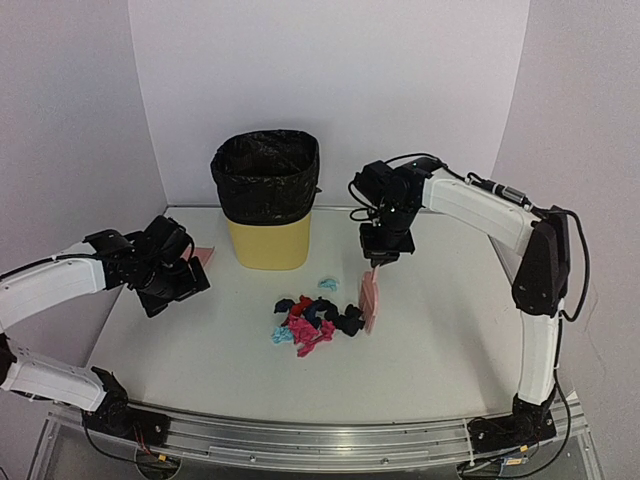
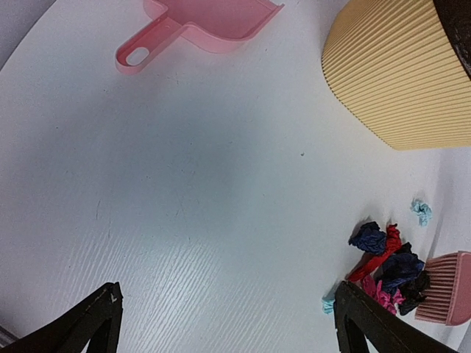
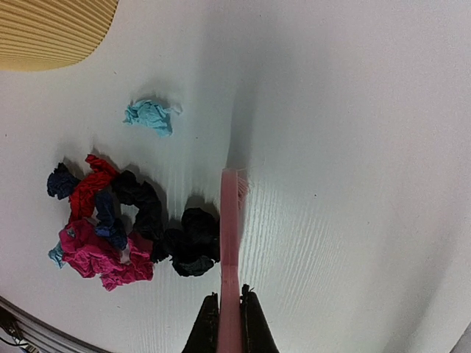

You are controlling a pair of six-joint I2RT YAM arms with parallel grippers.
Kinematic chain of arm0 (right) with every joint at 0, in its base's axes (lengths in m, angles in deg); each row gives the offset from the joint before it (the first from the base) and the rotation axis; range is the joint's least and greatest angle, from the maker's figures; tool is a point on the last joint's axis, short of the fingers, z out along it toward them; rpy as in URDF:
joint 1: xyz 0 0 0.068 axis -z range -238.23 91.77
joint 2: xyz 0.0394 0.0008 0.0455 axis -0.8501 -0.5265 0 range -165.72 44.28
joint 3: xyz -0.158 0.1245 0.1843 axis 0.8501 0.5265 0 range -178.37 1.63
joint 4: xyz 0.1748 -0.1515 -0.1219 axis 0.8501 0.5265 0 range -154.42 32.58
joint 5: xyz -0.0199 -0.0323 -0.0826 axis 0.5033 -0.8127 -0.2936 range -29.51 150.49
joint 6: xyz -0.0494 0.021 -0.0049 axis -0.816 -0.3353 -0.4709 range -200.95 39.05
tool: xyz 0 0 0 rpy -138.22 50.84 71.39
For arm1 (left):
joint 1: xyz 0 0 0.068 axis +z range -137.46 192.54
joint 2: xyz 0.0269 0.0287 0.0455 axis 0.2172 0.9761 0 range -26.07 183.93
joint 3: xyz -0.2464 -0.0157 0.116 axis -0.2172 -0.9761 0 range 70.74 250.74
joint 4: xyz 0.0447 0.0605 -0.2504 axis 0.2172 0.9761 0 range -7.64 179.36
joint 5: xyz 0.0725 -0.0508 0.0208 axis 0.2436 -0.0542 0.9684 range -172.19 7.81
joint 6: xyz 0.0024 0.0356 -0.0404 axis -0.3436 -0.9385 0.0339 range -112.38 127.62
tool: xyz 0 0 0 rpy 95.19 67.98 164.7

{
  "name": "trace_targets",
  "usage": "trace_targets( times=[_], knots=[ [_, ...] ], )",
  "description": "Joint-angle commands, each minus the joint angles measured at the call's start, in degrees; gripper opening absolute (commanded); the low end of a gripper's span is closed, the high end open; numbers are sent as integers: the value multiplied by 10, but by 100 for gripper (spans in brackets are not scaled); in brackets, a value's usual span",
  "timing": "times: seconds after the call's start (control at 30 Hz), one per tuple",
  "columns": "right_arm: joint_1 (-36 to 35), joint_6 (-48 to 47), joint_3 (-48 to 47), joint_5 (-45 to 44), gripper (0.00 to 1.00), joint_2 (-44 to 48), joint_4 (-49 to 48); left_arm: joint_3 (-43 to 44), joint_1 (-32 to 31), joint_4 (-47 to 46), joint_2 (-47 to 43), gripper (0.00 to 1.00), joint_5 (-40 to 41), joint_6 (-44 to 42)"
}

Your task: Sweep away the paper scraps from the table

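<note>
Several crumpled paper scraps in pink, red, navy and black lie bunched mid-table. One light blue scrap sits apart behind them. My right gripper is shut on the handle of a pink brush, whose bristles rest on the table right of the pile. In the right wrist view the brush stands edge-on against a black wad, fingers pinching it, scraps to its left. My left gripper hangs open over bare table, left of the pile, holding nothing.
A yellow bin with a black liner stands at the back centre. The pink dustpan lies on the table behind my left gripper, left of the bin. A metal rail runs along the front edge; white walls enclose the table.
</note>
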Motion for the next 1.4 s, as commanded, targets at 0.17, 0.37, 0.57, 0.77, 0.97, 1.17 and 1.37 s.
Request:
trace_targets(
  times=[0.17, 0.37, 0.57, 0.77, 0.97, 1.17, 1.37],
  knots=[
    [-2, -56, 79, -176, 0, 149, -8, 48, 57, -20, 52, 100, -68, -90],
    [7, -87, 164, -248, 0, 244, -14, 182, 159, -27, 172, 97, -122, -250],
    [13, -108, 229, -246, 0, 294, -30, 287, 266, 9, 261, 100, -161, -398],
    [18, -135, 251, -219, 0, 311, -48, 315, 386, 6, 345, 100, -251, -477],
    [27, -145, 269, -201, 0, 314, -69, 299, 403, -20, 383, 100, -308, -530],
    [28, -155, 280, -179, 0, 313, -81, 299, 403, -11, 417, 97, -316, -555],
    [29, -156, 296, -172, 0, 327, -87, 294, 402, 1, 446, 93, -273, -550]
  ],
)
